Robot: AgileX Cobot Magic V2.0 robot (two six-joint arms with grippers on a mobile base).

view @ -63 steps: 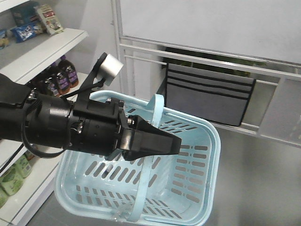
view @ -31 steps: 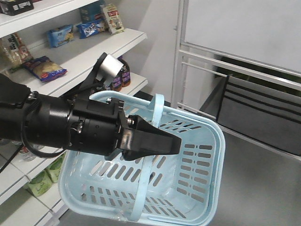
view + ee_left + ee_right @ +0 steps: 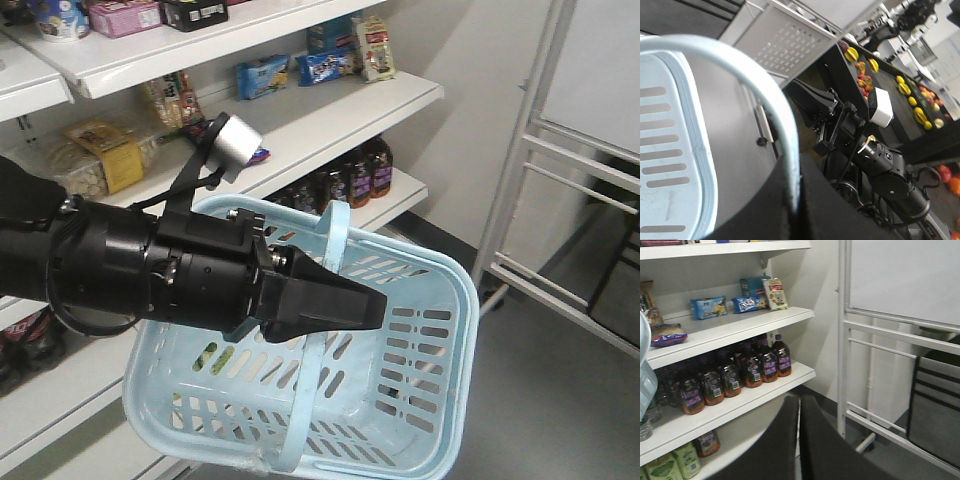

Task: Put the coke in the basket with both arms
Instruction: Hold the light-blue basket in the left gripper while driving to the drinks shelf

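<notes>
under the black wedge-shaped left gripper [image 3: 368, 306], clamped on its thin handle [image 3: 338, 228], the light blue slotted plastic basket [image 3: 425, 400] hangs mouth-up, seemingly for loading.

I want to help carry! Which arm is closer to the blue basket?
Left. The left gripper grips the basket by its handle; the right gripper is apart, holding nothing.

Soft, even indoor light. Front view sharp, white shelves [image 3: 330, 115] bright at upper left. In the left wrist view the basket handle [image 3: 742, 67] blurs near the lens; right wrist view slightly soft
</notes>
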